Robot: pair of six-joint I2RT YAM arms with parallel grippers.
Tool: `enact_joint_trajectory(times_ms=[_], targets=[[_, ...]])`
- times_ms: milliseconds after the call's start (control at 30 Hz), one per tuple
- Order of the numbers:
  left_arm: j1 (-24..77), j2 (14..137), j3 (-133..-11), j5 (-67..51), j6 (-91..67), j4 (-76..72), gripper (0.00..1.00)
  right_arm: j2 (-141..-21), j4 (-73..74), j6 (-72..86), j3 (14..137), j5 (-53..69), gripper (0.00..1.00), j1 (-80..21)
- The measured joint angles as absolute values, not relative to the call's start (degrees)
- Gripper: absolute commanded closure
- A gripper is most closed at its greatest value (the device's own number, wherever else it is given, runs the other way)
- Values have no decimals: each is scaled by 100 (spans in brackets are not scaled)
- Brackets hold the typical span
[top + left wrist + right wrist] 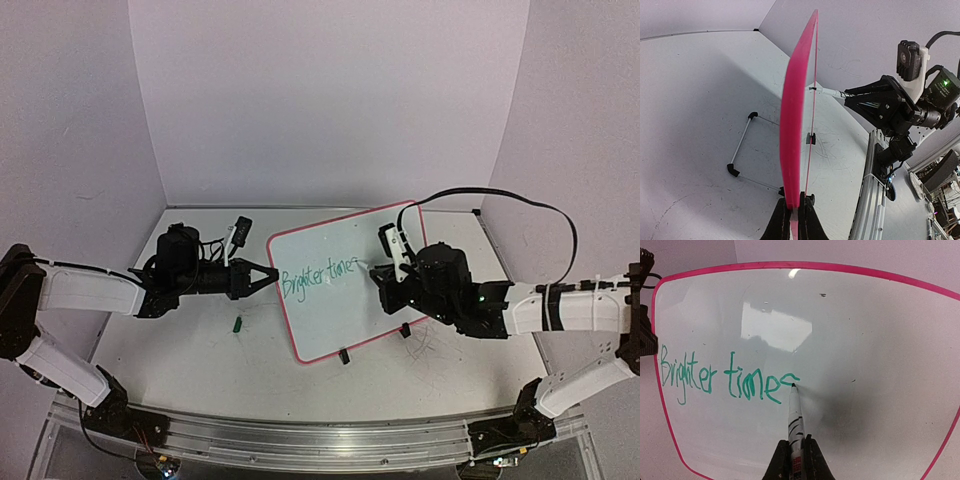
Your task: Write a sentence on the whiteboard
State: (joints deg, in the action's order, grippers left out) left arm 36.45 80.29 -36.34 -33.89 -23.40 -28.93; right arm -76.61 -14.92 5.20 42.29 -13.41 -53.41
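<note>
The whiteboard (330,320) stands tilted at the table's middle, white with a red-pink frame and black feet. Green writing (318,277) on it reads "Brighter time" plus the start of another letter (730,380). My left gripper (268,273) is shut on the board's left edge; in the left wrist view the pink frame (792,115) runs edge-on up from its jaws (794,212). My right gripper (385,272) is shut on a white marker with black stripes (795,420). The marker's tip touches the board at the end of the last green stroke.
A small green marker cap (237,323) lies on the table left of the board. The board's wire stand with black ends (742,152) rests behind it. The metal rail (300,440) runs along the near edge. Walls enclose the back and sides.
</note>
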Motion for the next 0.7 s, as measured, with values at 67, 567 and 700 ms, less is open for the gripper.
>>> enact_joint_trajectory(times_ms=[67, 567, 700], targets=[[3645, 8029, -3634, -3389, -2340, -2893, 100, -7653, -1489, 544, 4219, -1365, 100, -5341], [3645, 8029, -3634, -3389, -2340, -2893, 100, -7553, -1314, 613, 4110, -1367, 100, -5341], [3645, 8029, -3634, -3389, -2340, -2891, 100, -7553, -1285, 622, 4110, -1328, 100, -5341]])
